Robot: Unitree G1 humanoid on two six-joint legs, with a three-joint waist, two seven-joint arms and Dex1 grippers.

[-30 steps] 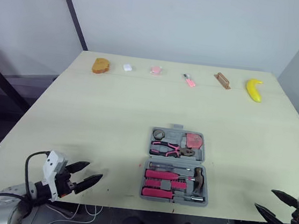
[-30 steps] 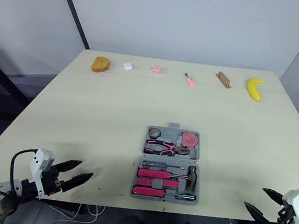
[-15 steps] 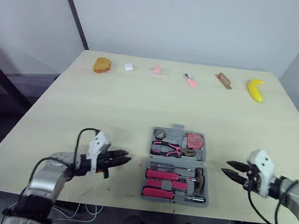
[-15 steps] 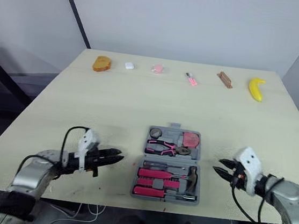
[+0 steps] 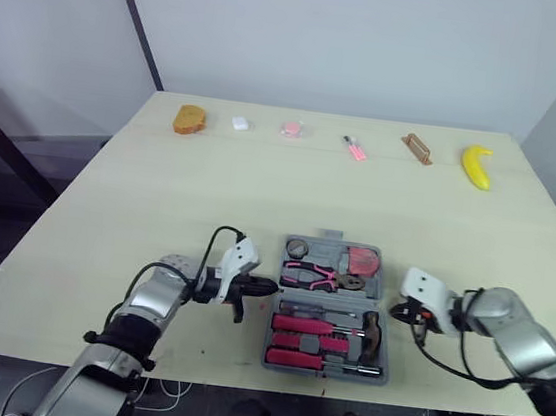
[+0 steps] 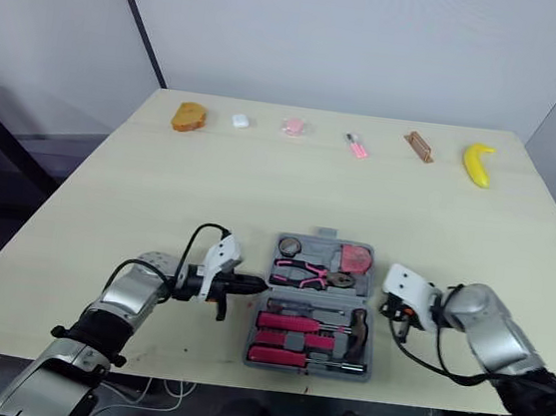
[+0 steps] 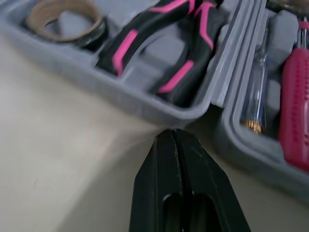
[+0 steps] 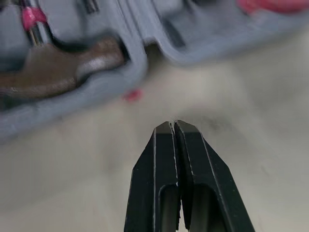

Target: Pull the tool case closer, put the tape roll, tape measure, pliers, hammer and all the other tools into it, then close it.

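The pale desk [image 5: 210, 190] takes up most of the room in front of the robot. The grey tool case [image 5: 267, 352] lies open and flat on it, near the front edge and about in the middle, with both halves facing up.

The left gripper [image 5: 271, 288] reaches in from the left. Its fingers [image 7: 159, 164] are clenched tight on nothing, and their tip is just beside the case's left wall, where the two halves meet. The right gripper [image 8: 173, 125] comes in from the other side, low over the desk and just beside the right wall near the hammer. Its fingers [image 8: 203, 174] are pressed together too, and empty.

In the near half lie the hammer [image 5: 369, 331] and the pink-handled screwdrivers [image 5: 300, 325]. In the far half lie the pliers [image 5: 315, 276], the tape measure [image 5: 359, 260] and the tape roll [image 5: 296, 248].

Along the far edge, well apart from the case, sit a banana [image 5: 476, 166], an orange-brown lump [image 5: 189, 120], a brown block [image 5: 414, 148], a pink round piece [image 5: 291, 128], a small pink object [image 5: 353, 149] and a small white piece [image 5: 238, 122].
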